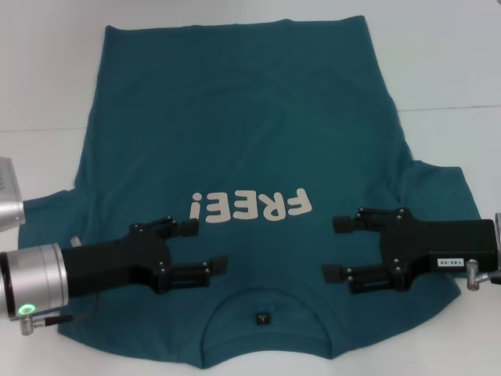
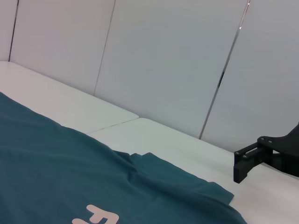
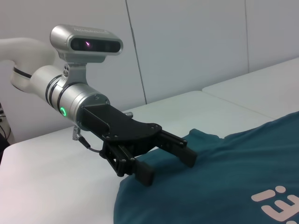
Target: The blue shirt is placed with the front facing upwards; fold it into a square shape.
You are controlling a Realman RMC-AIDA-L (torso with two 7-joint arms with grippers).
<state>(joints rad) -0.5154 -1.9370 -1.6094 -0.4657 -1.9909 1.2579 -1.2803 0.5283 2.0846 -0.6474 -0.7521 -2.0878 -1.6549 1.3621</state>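
Observation:
The blue shirt (image 1: 243,133) lies flat on the white table (image 1: 454,63), front up, its off-white "FREE!" print (image 1: 250,207) facing me and its collar with a small dark neck label (image 1: 262,318) nearest me. My left gripper (image 1: 207,246) is open over the chest, just left of the collar, with nothing between its fingers. My right gripper (image 1: 334,249) mirrors it on the other side of the collar, also open and empty. In the right wrist view the left gripper (image 3: 167,166) hovers open at the shirt (image 3: 224,182) near a sleeve. In the left wrist view the shirt (image 2: 56,172) fills the lower part.
A seam (image 1: 446,108) runs across the table where two tabletops meet. Pale wall panels (image 2: 163,60) stand behind the table. One dark finger (image 2: 245,161) of the right gripper shows far off in the left wrist view.

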